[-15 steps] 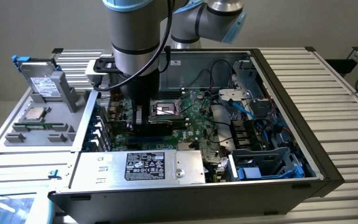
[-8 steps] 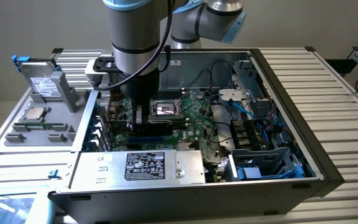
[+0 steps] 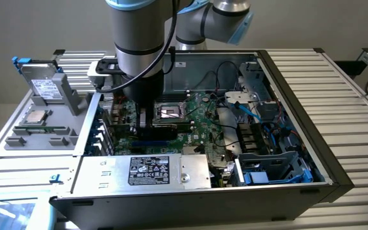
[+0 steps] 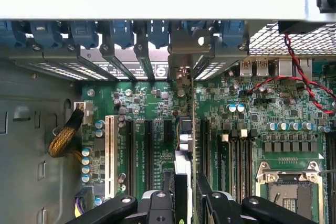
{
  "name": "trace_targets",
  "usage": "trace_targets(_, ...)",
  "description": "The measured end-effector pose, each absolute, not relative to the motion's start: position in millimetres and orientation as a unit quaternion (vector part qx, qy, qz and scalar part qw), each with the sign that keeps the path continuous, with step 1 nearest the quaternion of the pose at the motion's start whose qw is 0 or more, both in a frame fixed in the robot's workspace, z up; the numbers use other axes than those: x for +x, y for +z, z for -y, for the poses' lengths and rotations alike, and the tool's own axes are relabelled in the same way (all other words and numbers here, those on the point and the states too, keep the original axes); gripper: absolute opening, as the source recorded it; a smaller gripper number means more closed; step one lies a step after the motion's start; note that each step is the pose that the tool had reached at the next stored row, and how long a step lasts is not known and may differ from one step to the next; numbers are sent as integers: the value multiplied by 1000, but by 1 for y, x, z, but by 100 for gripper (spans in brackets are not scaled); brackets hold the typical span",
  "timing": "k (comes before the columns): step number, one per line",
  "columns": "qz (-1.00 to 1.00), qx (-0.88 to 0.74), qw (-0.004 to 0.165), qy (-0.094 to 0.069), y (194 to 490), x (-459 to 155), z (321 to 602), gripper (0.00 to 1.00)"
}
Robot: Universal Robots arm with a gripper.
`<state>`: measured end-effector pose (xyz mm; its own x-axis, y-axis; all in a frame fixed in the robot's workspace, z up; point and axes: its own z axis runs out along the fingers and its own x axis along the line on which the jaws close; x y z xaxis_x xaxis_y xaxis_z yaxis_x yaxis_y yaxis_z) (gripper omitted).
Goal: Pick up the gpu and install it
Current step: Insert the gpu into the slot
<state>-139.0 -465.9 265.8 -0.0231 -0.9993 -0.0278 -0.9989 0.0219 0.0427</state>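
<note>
I am holding the gpu edge-on inside the computer case.
I am hovering over the motherboard, my jaws clenching the gpu upright above the black expansion slots. As I judge it, a card edge sitting off its slot, or the metal bracket catching the rear frame, could make it tilt or strain the board.

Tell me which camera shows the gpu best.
The wrist view: the gpu sits edge-on in the gripper, over the motherboard slots. The exterior view gives just a dark bit of it under the arm.
</note>
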Motion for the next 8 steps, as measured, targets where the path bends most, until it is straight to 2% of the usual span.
trace_targets(8,720,693,5,-25,266,-138,466,28)
